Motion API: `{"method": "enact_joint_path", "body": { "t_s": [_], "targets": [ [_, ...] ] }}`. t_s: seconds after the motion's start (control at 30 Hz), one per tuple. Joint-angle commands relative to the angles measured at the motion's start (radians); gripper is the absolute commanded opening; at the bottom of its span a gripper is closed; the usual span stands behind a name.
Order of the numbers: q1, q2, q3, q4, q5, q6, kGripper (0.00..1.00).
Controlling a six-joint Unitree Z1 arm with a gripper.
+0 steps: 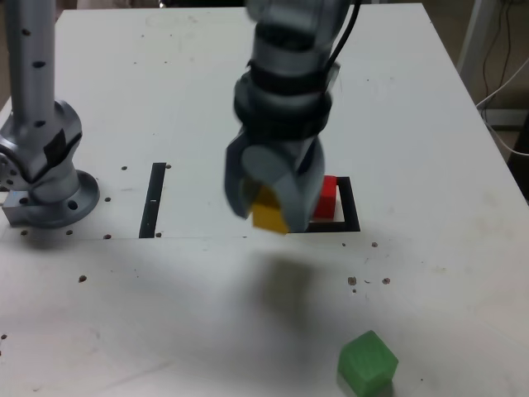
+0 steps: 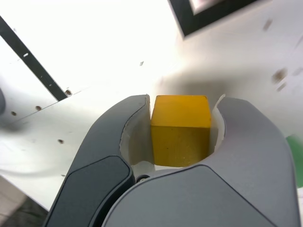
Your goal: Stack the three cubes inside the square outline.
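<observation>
Pinching the yellow cube [image 1: 269,215] above the table [image 1: 413,124] at frame centre, the claw [image 1: 273,194] hangs just left of the red cube [image 1: 327,197] inside the square outline [image 1: 350,211], green cube [image 1: 367,362] lower right.

Robotics lab or test bench setup: white counter [image 1: 430,124] drilled with small holes, marked with a black square outline [image 1: 347,207] and thin black bar [image 1: 154,198]; grey arm base [image 1: 45,178] bolted on at exterior view's left; cables [image 1: 500,83] hanging past far right edge.
</observation>
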Motion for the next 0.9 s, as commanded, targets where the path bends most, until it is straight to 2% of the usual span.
{"method": "enact_joint_path", "body": {
  "t_s": [0.0, 0.4, 0.87],
  "targets": [
    [0.046, 0.002, -0.025, 0.005, 0.001, -0.002, 0.3],
    [0.208, 0.029, -0.053, -0.001, 0.001, 0.023, 0.3],
    [0.263, 0.095, -0.08, -0.035, -0.017, 0.037, 0.3]
  ]
}}
